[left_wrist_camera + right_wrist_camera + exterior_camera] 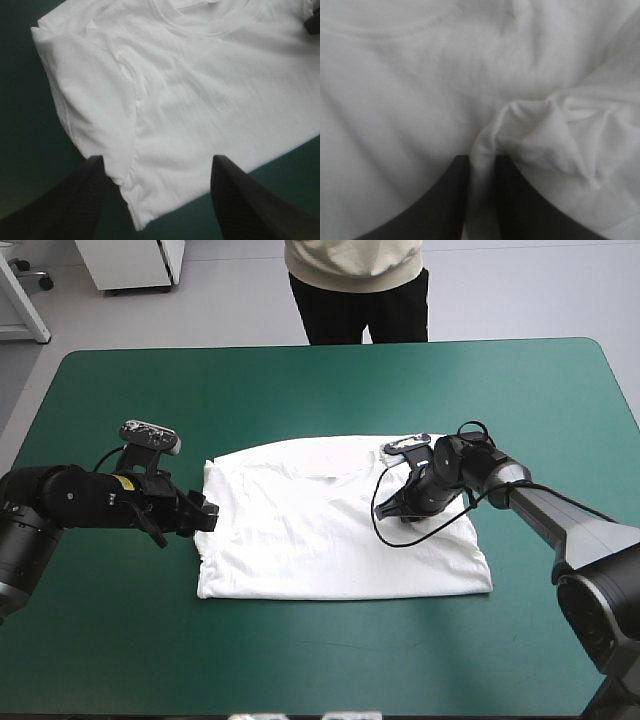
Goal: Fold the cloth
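Now, T-shirt [340,540]: laid flat on worktop [300,380].
Left claw [157,162]: held spread over sleeve edge.
Right claw [481,165]: pinched on T-shirt fold.

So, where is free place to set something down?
Free: the table strip between the T-shirt and the far edge, and the strip between its hem and the near edge. Crowded: beside the open left gripper at the shirt's left edge, and around the right gripper pinching it.

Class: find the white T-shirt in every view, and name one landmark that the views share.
High view: T-shirt laid flat mid-table.
Left wrist view: ahead of the open left gripper.
Right wrist view: fills it; right gripper pinches a fold.
Shared landmark: the collar.
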Action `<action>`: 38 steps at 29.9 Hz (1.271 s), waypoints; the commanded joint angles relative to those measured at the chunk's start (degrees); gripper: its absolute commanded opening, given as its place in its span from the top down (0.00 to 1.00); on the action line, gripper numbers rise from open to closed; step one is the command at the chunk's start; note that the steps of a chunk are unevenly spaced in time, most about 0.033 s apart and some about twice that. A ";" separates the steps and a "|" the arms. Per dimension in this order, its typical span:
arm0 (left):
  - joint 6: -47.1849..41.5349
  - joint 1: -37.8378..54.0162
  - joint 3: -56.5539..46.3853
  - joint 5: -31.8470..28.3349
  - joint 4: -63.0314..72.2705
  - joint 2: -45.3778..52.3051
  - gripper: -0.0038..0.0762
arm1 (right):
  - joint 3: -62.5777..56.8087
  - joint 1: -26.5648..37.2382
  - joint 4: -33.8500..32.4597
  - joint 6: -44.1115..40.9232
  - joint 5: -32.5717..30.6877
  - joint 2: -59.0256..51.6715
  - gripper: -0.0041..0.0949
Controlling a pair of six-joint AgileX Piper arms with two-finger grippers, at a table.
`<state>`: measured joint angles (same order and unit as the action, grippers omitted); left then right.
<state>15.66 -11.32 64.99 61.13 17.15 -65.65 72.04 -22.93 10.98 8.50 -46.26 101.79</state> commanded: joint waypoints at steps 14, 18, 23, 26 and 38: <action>-3.38 0.02 -0.39 3.23 -1.65 2.27 0.39 | 1.34 0.00 -5.03 -2.63 -7.63 -26.30 0.53; -5.67 0.02 -7.53 0.89 -2.07 4.36 0.39 | 1.23 0.00 -5.58 -3.43 -13.49 -33.15 0.53; -9.03 0.02 -19.72 -6.19 -1.95 5.43 0.39 | -2.97 0.00 -6.14 -6.00 -15.79 -40.71 0.53; -10.29 0.02 -24.89 -12.47 -0.26 4.99 0.39 | -7.93 0.00 -6.14 -7.39 -15.39 -44.10 0.53; -9.13 0.02 -26.93 -17.06 1.15 -2.26 0.44 | -23.37 0.00 -6.22 -9.85 -7.31 -47.45 0.54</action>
<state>5.86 -11.27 36.85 45.11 16.61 -66.59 49.59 -22.93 4.90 -0.93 -57.50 55.16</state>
